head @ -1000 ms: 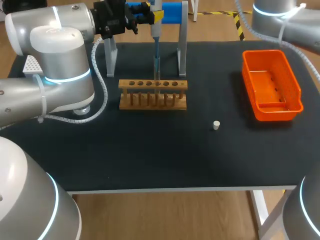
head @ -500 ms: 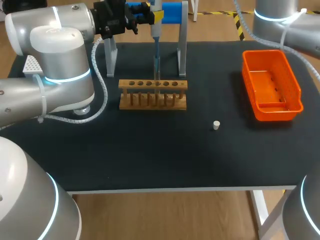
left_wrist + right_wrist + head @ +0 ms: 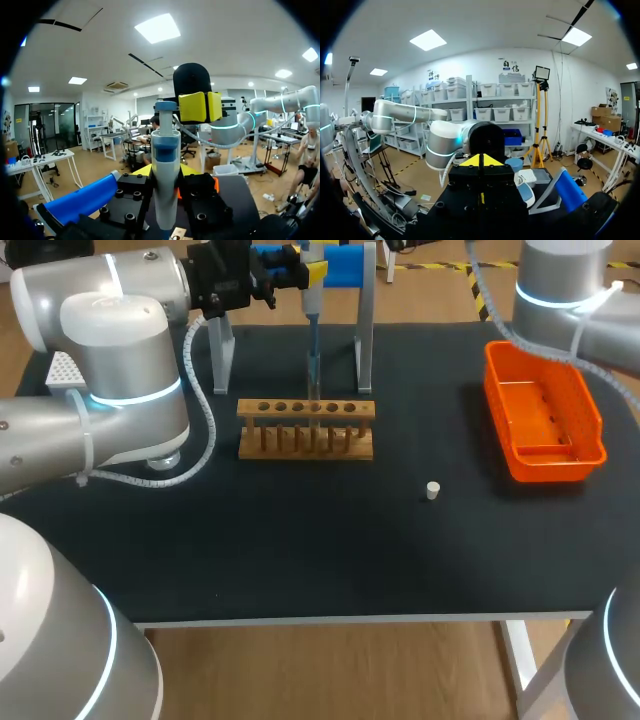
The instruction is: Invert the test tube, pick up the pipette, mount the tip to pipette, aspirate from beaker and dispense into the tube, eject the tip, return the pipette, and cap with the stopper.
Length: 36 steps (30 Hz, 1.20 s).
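Pipette (image 3: 312, 310) is clenched in the left claw (image 3: 287, 272); lifting straight up should keep its tip off the rack (image 3: 306, 428). Right claw (image 3: 481, 174): cannot tell.

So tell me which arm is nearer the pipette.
Left. The left gripper is right at the pipette at the far-edge stand; the right arm sits at the far right corner, past the orange bin.
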Available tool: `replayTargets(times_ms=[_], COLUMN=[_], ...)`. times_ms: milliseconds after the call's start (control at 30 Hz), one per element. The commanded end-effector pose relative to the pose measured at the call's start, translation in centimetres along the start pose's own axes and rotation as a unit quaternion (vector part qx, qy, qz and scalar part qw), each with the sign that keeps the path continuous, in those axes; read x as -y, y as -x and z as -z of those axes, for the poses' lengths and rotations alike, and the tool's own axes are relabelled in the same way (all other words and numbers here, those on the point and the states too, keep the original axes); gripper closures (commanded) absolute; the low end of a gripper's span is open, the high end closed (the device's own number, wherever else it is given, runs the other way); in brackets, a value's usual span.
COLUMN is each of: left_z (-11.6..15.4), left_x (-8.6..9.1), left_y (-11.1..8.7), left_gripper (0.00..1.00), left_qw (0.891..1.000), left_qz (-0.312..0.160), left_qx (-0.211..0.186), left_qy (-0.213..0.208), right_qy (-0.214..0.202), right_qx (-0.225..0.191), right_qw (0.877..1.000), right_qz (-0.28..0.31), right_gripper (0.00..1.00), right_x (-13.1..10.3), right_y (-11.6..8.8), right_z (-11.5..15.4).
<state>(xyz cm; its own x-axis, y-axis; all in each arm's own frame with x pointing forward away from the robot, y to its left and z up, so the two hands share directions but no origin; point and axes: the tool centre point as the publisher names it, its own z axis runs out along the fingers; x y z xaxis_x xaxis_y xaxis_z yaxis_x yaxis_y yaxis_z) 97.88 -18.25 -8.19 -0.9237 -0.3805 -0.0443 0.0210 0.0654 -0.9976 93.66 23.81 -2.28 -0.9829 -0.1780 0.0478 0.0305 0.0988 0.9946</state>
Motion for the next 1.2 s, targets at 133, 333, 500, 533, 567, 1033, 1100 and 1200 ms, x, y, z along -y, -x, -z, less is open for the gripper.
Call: replayTargets(times_ms=[133, 333, 500, 533, 567, 1033, 1100, 1200], left_z=[-0.1, -0.1, -0.1, -0.1, -0.1, -0.1, -0.1, -0.1], left_x=[0.0, 0.0, 0.0, 0.0, 0.0, 0.0, 0.0, 0.0], left_y=[0.0, 0.0, 0.0, 0.0, 0.0, 0.0, 0.0, 0.0], left_gripper=[1.00, 1.00, 1.00, 1.00, 1.00, 1.00, 1.00, 1.00], left_qw=[1.000, 1.000, 1.000, 1.000, 1.000, 1.000, 1.000, 1.000], left_qz=[-0.001, -0.001, -0.001, -0.001, -0.001, -0.001, -0.001, -0.001], left_qx=[0.002, 0.002, 0.002, 0.002, 0.002, 0.002, 0.002, 0.002], left_qy=[-0.001, -0.001, -0.001, -0.001, -0.001, -0.001, -0.001, -0.001], right_qy=[0.002, 0.004, 0.004, 0.004, 0.004, 0.000, 0.000, -0.001], right_qx=[0.000, 0.001, 0.002, 0.002, 0.002, 0.006, 0.006, 0.007], right_qw=[1.000, 1.000, 1.000, 1.000, 1.000, 1.000, 1.000, 1.000], right_qz=[0.005, 0.013, 0.019, 0.020, 0.020, 0.026, 0.025, 0.024], right_gripper=[1.00, 1.00, 1.00, 1.00, 1.00, 1.00, 1.00, 1.00], right_x=[-0.1, -0.6, -1.1, -1.1, -1.2, -2.2, -2.2, -2.1], right_y=[-0.2, -0.2, -0.2, -0.2, -0.2, 1.1, 1.4, 1.8], right_z=[0.1, 0.3, 0.4, 0.4, 0.4, 0.7, 0.8, 0.8])
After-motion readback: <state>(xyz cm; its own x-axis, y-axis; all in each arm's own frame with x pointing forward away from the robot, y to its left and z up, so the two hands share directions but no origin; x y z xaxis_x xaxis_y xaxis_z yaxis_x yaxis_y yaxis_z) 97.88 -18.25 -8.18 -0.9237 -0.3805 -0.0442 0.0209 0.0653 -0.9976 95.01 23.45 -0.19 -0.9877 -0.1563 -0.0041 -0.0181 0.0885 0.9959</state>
